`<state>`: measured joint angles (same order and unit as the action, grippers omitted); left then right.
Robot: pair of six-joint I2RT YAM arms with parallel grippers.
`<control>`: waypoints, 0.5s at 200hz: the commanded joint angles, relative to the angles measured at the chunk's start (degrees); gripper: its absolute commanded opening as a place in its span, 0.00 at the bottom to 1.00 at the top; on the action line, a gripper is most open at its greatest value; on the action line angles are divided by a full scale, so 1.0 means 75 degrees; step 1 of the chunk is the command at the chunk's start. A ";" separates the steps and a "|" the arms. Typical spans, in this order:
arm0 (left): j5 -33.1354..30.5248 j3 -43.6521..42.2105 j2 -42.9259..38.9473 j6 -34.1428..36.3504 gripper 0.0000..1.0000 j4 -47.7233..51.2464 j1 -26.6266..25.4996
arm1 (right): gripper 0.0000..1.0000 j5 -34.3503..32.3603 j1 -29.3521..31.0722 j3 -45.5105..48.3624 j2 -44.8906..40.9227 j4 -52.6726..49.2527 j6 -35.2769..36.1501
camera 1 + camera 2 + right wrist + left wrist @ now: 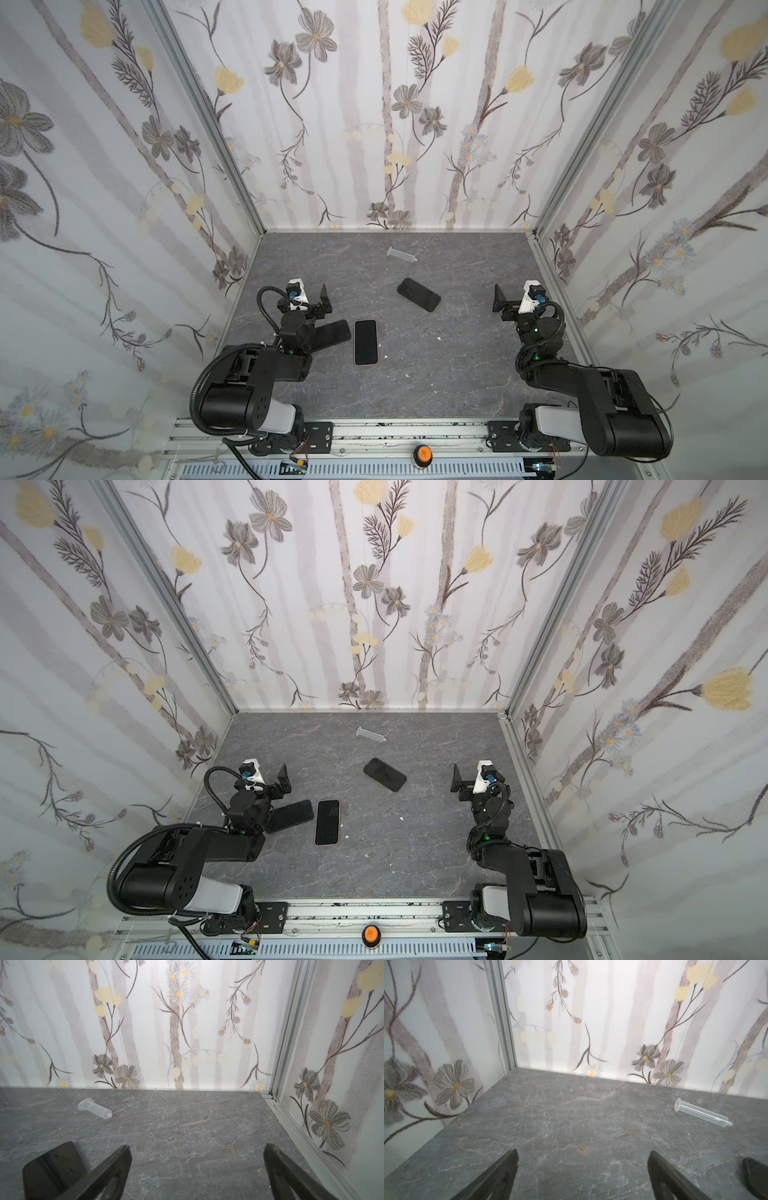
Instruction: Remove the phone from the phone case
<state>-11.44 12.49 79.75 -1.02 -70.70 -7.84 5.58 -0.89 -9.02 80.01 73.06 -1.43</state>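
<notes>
Nearest, a round orange button (423,453) sits by the ribbed aluminium rail (415,434) that carries both arm bases. Beyond it, on the grey marble-veined tabletop (457,374), the phone (365,342) lies flat, left of centre. It is a glossy black rectangle with rounded corners, screen up, edged by a thin pinkish rim; whether that rim is the case I cannot tell. Just beside it on the left, not quite touching, a duller black slab (332,331) of similar shape lies partly hidden under the left arm. Further back, the left gripper (582,1154) and the right gripper (197,1148) each hold their dark tapering fingers spread wide, with nothing between them. Between the two, right of centre, a second glossy black slab (418,294) lies askew. Farther still, a clear plastic syringe barrel (401,254) rests on its side near the floral-papered back wall (374,124).
</notes>
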 commanded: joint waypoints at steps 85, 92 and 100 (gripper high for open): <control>-0.0452 0.2830 -0.1808 -0.3090 1.00 0.7892 -0.0755 | 1.00 -0.0644 0.0095 -0.2517 -0.1957 -0.6473 -0.3618; -0.0031 0.2953 -0.1819 -0.3231 1.00 0.8073 -0.0736 | 1.00 -0.0422 0.0095 -0.2715 -0.1909 -0.6815 -0.3563; 0.0594 0.2982 -0.1858 -0.3309 1.00 0.8070 -0.0719 | 1.00 -0.0112 0.0095 -0.2785 -0.1902 -0.6879 -0.3446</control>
<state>-17.61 32.95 66.50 -17.39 -21.04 -13.54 2.44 -0.23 -27.05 65.17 35.14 -21.04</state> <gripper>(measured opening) 0.997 0.996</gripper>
